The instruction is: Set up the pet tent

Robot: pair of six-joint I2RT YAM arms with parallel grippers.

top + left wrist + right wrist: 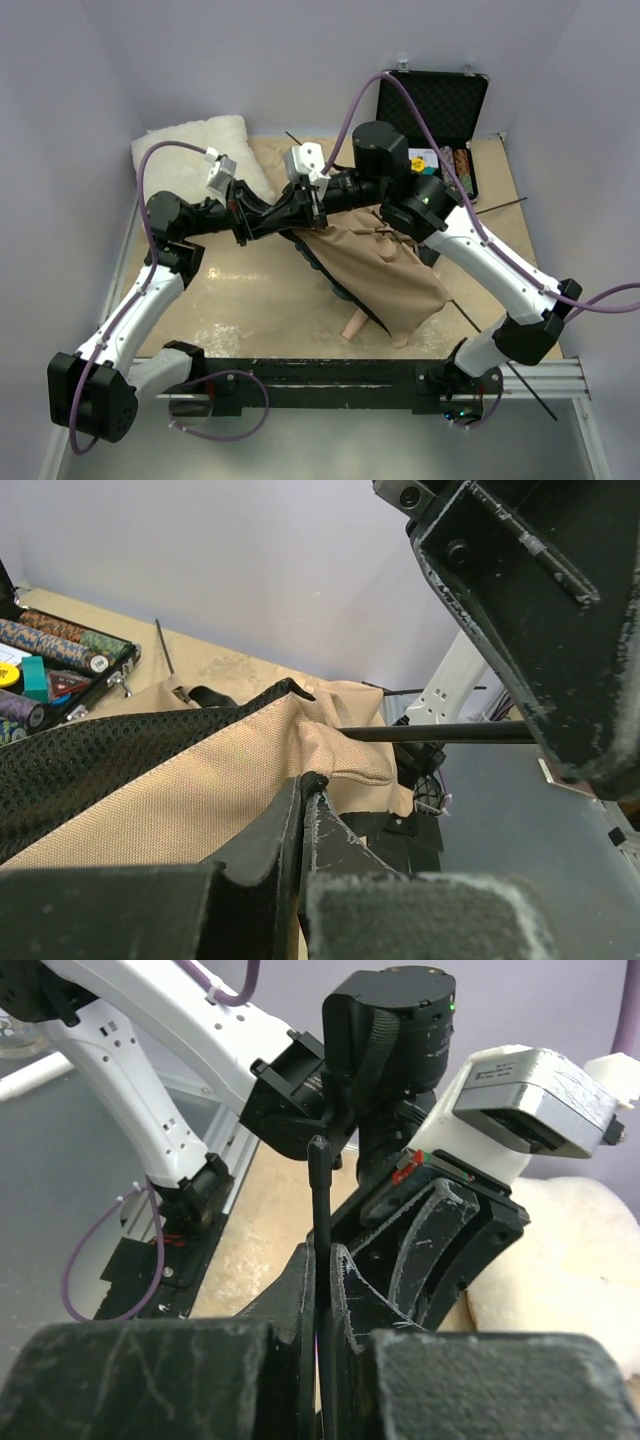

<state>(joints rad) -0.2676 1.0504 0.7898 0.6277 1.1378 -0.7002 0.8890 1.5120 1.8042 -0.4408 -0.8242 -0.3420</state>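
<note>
One bench (pixel 250 300), one tan-brown fabric pet tent (pixel 385 265) with black mesh lining slumped at its middle: setup barely begun.
Left pincer (pixel 302 785) closed at the fabric edge, grip unconfirmed; right pincer (pixel 322 1260) clamped on thin dark pole (pixel 320 1190); frame and raising judged outstanding.

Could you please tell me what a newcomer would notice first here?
The left end effector and right end effector meet mid-table over the crumpled tan-brown fabric pet tent, the right shut on a thin dark pole. Behind lie a fluffy white pillow, far left, and an open black case of poker chips, far right.
</note>
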